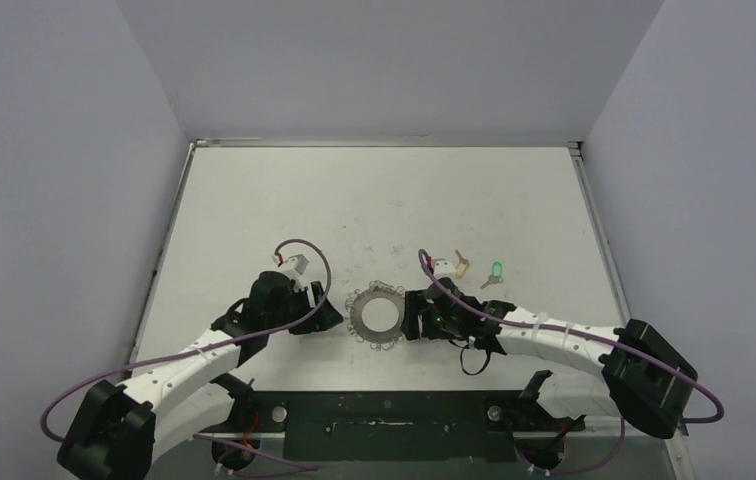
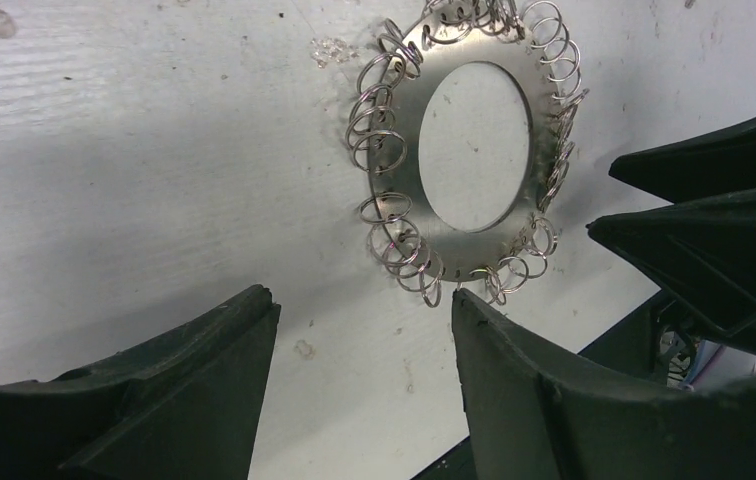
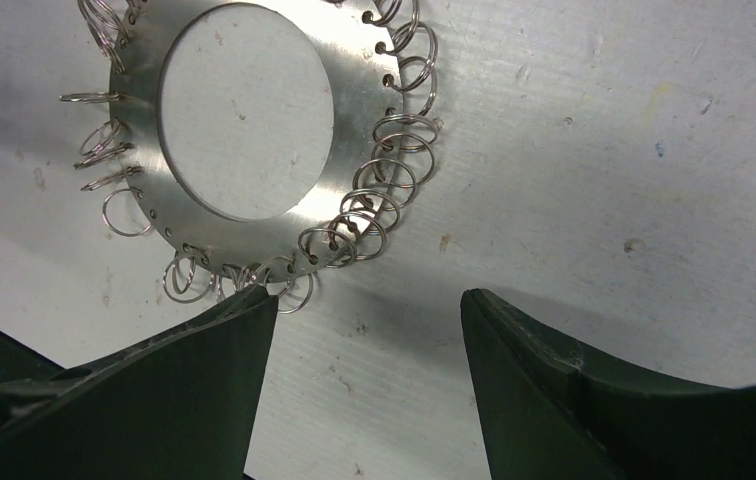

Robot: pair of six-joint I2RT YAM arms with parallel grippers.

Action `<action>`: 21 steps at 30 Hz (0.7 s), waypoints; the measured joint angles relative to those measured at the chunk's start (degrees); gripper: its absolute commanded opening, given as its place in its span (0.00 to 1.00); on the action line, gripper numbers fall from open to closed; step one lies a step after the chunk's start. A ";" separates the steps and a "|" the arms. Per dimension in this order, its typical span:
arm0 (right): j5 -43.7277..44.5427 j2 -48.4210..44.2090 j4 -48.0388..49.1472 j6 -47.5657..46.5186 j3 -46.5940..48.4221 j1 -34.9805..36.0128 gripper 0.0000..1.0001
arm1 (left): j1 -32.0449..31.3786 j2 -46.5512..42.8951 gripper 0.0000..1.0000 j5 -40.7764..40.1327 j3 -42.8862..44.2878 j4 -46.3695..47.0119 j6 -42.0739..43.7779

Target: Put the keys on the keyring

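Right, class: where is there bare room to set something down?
Bare: the far half of the table, from back wall to the keys. Crowded: near middle, where the ring lies between the left end effector and the right end effector.

I can read no words, numbers, brands or signs in any of my views. The keyring (image 3: 359, 110), just ahead of my right gripper (image 3: 370, 295), shows only bare metal.
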 measured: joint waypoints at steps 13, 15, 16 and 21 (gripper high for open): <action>-3.28 6.84 3.45 -0.87 1.44 -0.37 0.39 | -9.46 16.65 0.48 -1.27 6.45 4.94 1.75; -3.80 7.28 3.72 -0.98 1.64 -0.37 0.27 | -10.73 18.78 0.45 -1.95 7.67 5.38 2.19; -4.04 7.63 3.89 -1.07 1.86 -0.37 0.23 | -11.06 19.41 0.42 -2.16 7.96 5.49 2.38; -5.44 8.81 5.31 -0.90 2.05 -0.35 0.08 | -12.85 22.03 0.28 -3.69 8.81 5.29 3.08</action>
